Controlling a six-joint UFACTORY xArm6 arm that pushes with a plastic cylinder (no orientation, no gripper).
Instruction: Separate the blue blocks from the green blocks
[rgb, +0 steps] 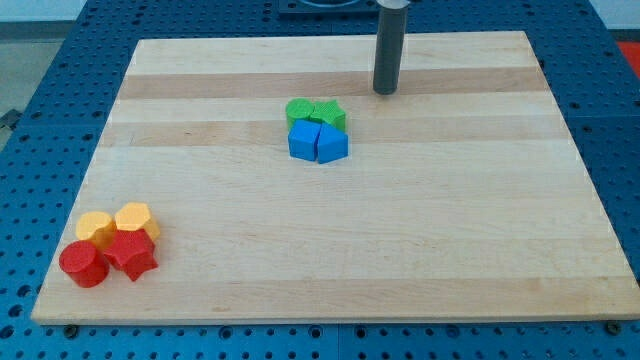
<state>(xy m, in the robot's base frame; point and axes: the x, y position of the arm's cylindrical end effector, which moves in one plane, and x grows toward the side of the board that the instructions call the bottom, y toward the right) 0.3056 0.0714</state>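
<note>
Surface (450, 230): pale wooden board with lengthwise grain bands, filling most of the view, lying on a blue perforated base (615, 120) that shows at the view's left, right and bottom edges.

Rod: dark grey, upright, entering from the view's top just right of centre. My tip (386, 92) sits on the surface near the view's top edge. The tool is a plain rod with no jaws, so there is nothing to spread or press together, and it pinches nothing. The tip stands apart from every block, up and to the view's right of the central cluster, nearest the green star.

Central cluster, a little above the board's middle, four blocks packed together and touching:
- blue block (303, 139), flat top, at the cluster's lower left.
- blue block with a pointed wedge top (331, 143), at the lower right, flush against its blue neighbour.
- green block (299, 109), rounded, upper left, touching the blue below it.
- green star (328, 114), upper right, touching the wedge-topped blue.
Greens lie on the side toward the view's top, blues toward the bottom.

Corner cluster, view's bottom left, well apart from the centre group:
- red star (131, 254) and red cylinder (82, 264), side by side.
- yellow hexagonal block (133, 218) and a yellow rounded block (96, 226), just behind the reds, touching them.
</note>
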